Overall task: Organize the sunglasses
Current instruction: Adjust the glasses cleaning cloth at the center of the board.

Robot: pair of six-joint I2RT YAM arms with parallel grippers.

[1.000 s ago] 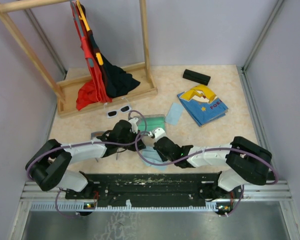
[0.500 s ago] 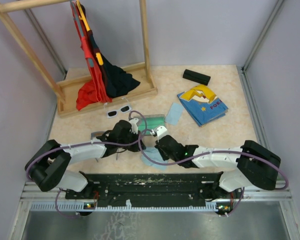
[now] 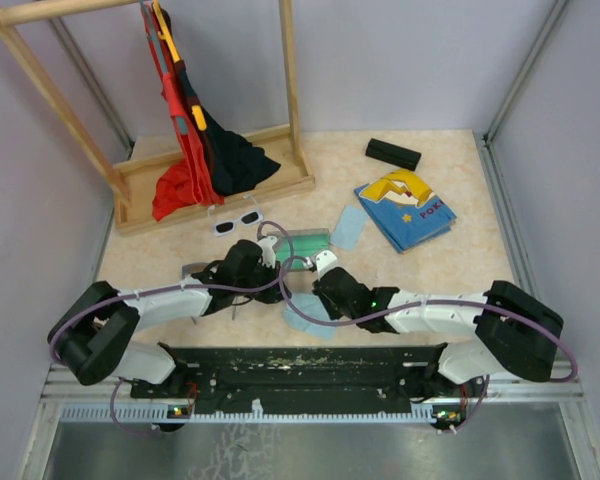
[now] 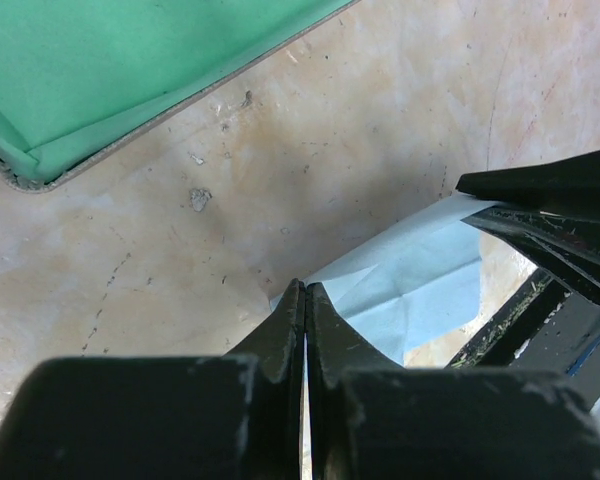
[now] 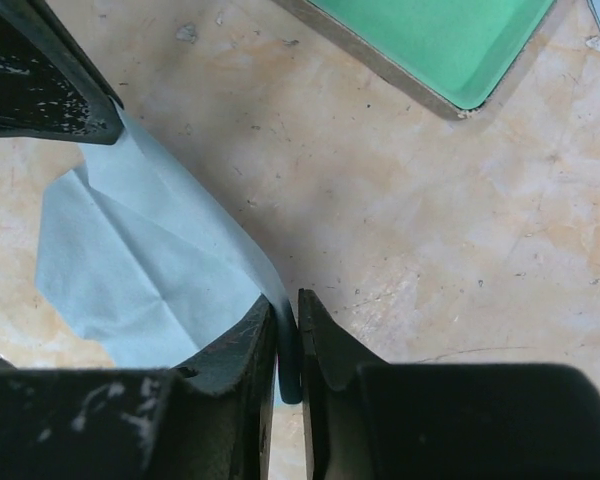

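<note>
White-framed sunglasses [image 3: 237, 220] with dark lenses lie open on the table in front of the wooden rack, apart from both arms. A light-blue cloth [image 3: 302, 312] [image 4: 420, 290] [image 5: 140, 270] is stretched low over the table between the two grippers. My left gripper [image 3: 279, 291] [image 4: 306, 286] is shut on one corner of it. My right gripper [image 3: 317, 298] [image 5: 287, 300] pinches the opposite edge, which runs down between its jaws. Each wrist view shows the other gripper's dark fingers [image 4: 550, 200] [image 5: 50, 90] at the cloth's far corner.
An open case with green lining [image 3: 310, 243] [image 4: 100, 70] [image 5: 440, 50] lies just beyond the grippers. A second blue cloth [image 3: 348, 228], a blue printed fabric [image 3: 405, 210] and a black case [image 3: 393, 153] lie at the back right. The wooden rack [image 3: 215, 190] with hanging clothes stands at the back left.
The right arm has swung its elbow outward and its gripper has shifted slightly right, drawing the cloth flatter. The left arm has stayed put.
</note>
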